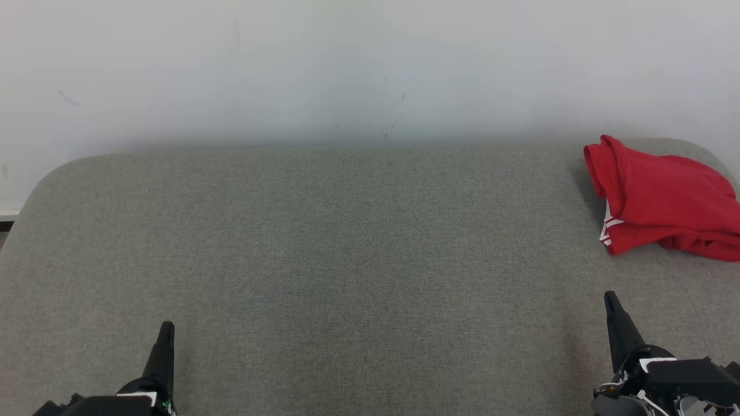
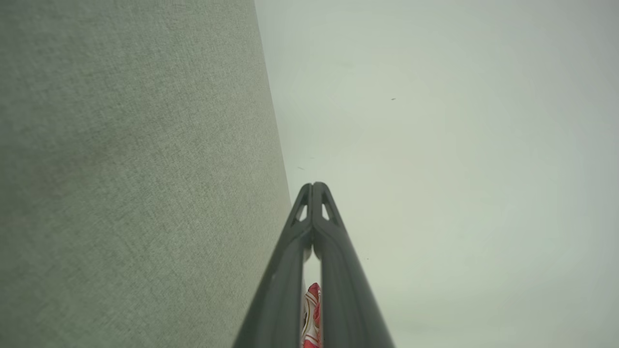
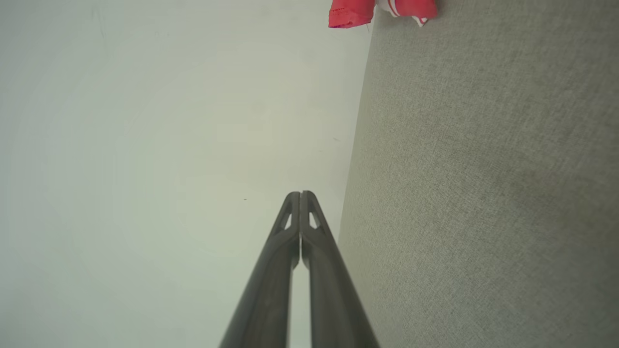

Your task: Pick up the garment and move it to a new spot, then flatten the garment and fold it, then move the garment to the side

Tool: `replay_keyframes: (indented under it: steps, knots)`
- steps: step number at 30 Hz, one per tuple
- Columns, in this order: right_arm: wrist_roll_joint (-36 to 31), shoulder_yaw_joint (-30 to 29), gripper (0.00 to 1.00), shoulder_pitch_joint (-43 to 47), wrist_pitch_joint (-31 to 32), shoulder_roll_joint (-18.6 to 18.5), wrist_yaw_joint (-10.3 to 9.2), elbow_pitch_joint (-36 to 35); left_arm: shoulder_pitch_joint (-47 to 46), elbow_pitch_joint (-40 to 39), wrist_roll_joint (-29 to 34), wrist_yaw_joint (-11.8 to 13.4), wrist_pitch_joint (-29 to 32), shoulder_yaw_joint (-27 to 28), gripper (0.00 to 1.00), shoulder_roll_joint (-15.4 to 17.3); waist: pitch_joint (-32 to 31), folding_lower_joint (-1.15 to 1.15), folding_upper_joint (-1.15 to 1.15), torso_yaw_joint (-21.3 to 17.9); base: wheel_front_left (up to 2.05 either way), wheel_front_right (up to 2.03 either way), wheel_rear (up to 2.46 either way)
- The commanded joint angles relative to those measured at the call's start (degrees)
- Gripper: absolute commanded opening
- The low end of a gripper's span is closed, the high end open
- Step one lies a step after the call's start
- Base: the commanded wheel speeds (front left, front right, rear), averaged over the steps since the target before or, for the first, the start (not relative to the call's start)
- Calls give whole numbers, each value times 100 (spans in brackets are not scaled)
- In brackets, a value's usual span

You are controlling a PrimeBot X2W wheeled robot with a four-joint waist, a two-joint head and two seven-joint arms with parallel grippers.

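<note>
Head view. Count: one garment (image 1: pixel 665 199), one bench (image 1: pixel 358 260), two end effectors, one pale wall (image 1: pixel 347 69) behind. The bench has a grey woven cover and rounded far corners. The garment lies on the bench at its far right end, close to the wall, and the picture's right edge cuts it off. It is red and crumpled into a loose heap with folds standing up on its left side. Short white stripes show along its lower left edge. The left end effector (image 1: pixel 166 332) is at lower left and the right end effector (image 1: pixel 610 300) at lower right. Each shows as a single dark point over the bench, empty. The right one is nearer the garment but well apart from it.

Left wrist view. Bench (image 2: pixel 135 183) on the left half, wall (image 2: pixel 459 145) on the right. Left end effector (image 2: pixel 313 186): fingers pressed together at the tips, nothing between them there. One sliver of the garment (image 2: pixel 313 314), red and white, shows through the slot lower down between the fingers. It looks to lie beyond them, not in their grip.

Right wrist view. Wall (image 3: pixel 145 121) on the left, bench (image 3: pixel 483 193) on the right. Right end effector (image 3: pixel 301 193): tips touching, narrow, empty. The garment (image 3: pixel 353 12) sits at the top edge where bench meets wall: red cloth with a white-striped corner, far from the fingertips.
</note>
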Motion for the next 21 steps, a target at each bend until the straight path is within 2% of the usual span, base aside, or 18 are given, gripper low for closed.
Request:
replay_keyframes:
  steps: [1,8,21]
  knots:
    - [103,-29,0,-45,28,17,4,5,-81,2,-121,-47,47,21,0,-21,1,0,0,1,0,0,0]
    - [340,-63,0,-87,103,33,4,30,-120,21,-370,-46,108,30,0,-35,10,0,0,8,0,0,0]
    - [293,-75,0,-87,107,44,4,30,-116,19,-352,-46,96,26,0,-32,10,0,0,8,0,0,0]
